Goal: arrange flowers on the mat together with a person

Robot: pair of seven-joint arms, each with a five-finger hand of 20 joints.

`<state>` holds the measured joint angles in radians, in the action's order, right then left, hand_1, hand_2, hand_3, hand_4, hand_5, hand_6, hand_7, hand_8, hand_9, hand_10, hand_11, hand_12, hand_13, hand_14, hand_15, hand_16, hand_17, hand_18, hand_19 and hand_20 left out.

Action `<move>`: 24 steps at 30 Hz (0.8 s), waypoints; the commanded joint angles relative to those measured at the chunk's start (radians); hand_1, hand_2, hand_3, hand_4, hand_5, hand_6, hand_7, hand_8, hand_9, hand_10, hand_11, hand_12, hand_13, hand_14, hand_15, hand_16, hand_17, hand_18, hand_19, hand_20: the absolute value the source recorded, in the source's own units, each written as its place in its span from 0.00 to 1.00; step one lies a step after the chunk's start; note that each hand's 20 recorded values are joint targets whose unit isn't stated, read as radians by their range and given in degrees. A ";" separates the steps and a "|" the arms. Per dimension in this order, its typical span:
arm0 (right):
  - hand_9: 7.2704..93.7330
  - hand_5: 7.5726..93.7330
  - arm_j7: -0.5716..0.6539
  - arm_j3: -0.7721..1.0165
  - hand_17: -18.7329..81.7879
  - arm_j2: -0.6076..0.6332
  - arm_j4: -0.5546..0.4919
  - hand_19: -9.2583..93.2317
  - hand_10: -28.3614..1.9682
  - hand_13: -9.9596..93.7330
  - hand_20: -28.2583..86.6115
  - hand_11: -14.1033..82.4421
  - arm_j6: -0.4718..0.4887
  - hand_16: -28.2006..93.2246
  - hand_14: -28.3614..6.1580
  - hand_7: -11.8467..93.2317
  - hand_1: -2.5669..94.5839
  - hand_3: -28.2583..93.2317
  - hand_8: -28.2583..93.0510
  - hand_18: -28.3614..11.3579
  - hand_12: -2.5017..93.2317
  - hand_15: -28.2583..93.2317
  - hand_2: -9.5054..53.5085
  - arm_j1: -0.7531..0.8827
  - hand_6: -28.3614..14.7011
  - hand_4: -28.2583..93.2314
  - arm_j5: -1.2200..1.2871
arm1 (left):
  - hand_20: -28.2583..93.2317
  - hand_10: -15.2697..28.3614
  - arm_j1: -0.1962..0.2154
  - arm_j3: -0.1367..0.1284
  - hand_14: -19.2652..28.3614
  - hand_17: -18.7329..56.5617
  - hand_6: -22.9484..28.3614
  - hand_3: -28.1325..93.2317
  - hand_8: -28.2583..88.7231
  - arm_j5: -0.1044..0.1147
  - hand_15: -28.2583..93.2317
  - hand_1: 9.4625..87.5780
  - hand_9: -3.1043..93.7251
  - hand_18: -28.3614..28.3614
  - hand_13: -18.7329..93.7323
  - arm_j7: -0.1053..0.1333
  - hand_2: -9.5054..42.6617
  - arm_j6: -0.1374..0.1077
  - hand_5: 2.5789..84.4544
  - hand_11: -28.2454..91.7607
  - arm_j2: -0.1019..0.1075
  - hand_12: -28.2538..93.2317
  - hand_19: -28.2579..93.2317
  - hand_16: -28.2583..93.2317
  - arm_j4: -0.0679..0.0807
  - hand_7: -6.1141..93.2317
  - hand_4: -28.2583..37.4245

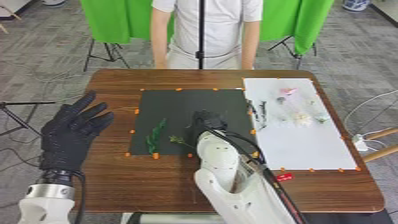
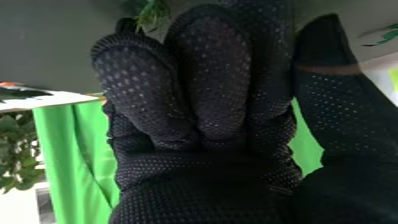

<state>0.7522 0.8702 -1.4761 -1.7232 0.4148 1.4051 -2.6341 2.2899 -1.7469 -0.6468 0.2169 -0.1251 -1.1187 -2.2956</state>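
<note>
Indoors, brown table [image 1: 124,180] (wooden), mat [image 1: 191,102], green curtain [image 1: 115,20]

White right arm [image 1: 218,175], black cables [image 1: 269,177] alongside, silver left wrist collar [image 1: 51,191], right hand [image 1: 210,120] in black pale-dotted fabric

On the brown desk [image 1: 115,180], a black mat [image 1: 178,106] lies left of a white sheet [image 1: 306,150], both edged with orange marks. A leafy green stem [image 1: 156,135] and a smaller sprig [image 1: 178,141] are on the mat. The right hand [image 1: 210,121] is over its right part; pale and pink flowers [image 1: 303,119] lie on the sheet. The left hand [image 1: 69,135], fingers spread, is at the desk's left edge.
</note>
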 commanded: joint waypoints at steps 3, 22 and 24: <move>1.00 1.00 0.013 0.000 0.50 -0.023 -0.001 1.00 0.52 0.94 0.13 0.60 -0.057 0.35 0.47 0.32 0.40 0.79 0.11 0.16 0.18 0.75 0.13 -0.002 0.68 0.00 0.027 | 0.00 0.88 -0.002 0.007 1.00 0.26 0.68 0.85 0.17 0.000 0.67 0.16 0.42 1.00 0.47 -0.018 0.37 0.010 0.44 0.44 0.001 0.31 0.93 0.12 0.010 0.16 0.00; 1.00 0.91 0.031 0.011 0.51 -0.040 -0.009 0.96 0.57 0.95 0.08 0.43 -0.167 0.35 0.47 0.23 0.42 0.68 0.12 0.23 0.18 0.60 0.15 -0.007 0.62 0.00 0.135 | 0.00 0.88 -0.008 0.025 1.00 0.25 0.68 0.85 0.17 0.009 0.67 0.16 0.42 1.00 0.47 0.007 0.37 -0.005 0.44 0.45 0.015 0.31 0.93 0.12 0.015 0.16 0.00; 1.00 0.90 0.020 0.013 0.52 -0.041 -0.007 0.96 0.57 0.95 0.08 0.42 -0.170 0.35 0.47 0.22 0.42 0.68 0.12 0.23 0.18 0.59 0.15 -0.008 0.62 0.00 0.122 | 0.00 0.88 -0.010 0.026 1.00 0.25 0.68 0.85 0.17 0.009 0.67 0.16 0.42 1.00 0.47 0.008 0.37 -0.006 0.44 0.44 0.016 0.31 0.93 0.12 0.015 0.16 0.00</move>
<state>0.7741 0.8892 -1.5064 -1.7213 0.2852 1.4040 -2.5093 2.2739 -1.7271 -0.6444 0.2209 -0.1251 -1.1048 -2.2880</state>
